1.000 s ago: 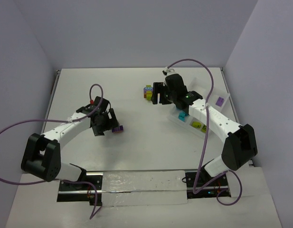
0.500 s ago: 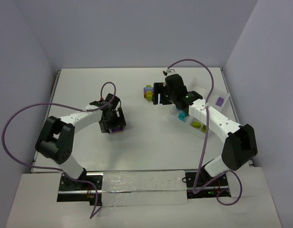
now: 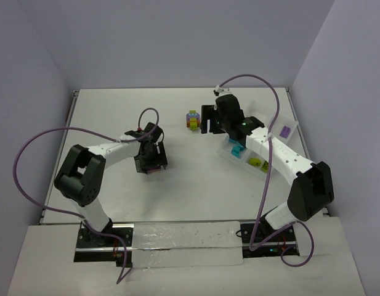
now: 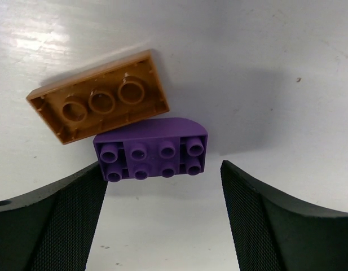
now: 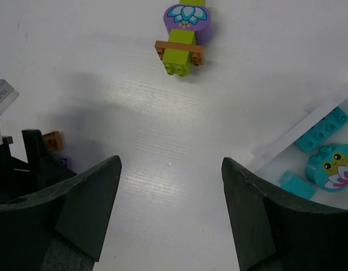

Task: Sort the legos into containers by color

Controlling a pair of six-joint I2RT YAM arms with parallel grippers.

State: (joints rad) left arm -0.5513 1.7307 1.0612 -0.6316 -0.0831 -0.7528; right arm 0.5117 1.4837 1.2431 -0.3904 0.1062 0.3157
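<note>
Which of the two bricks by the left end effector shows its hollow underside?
The orange-brown flat rectangular plastic brick: three round hollow tubes face the camera, while the purple plastic brick beside it shows studs.

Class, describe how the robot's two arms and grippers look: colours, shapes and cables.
The left arm and right arm have white links with bulky black joints. A purple cable loops along each. The left gripper and right gripper are black, each with two broad curved fingers faced in fine mesh texture.
</note>
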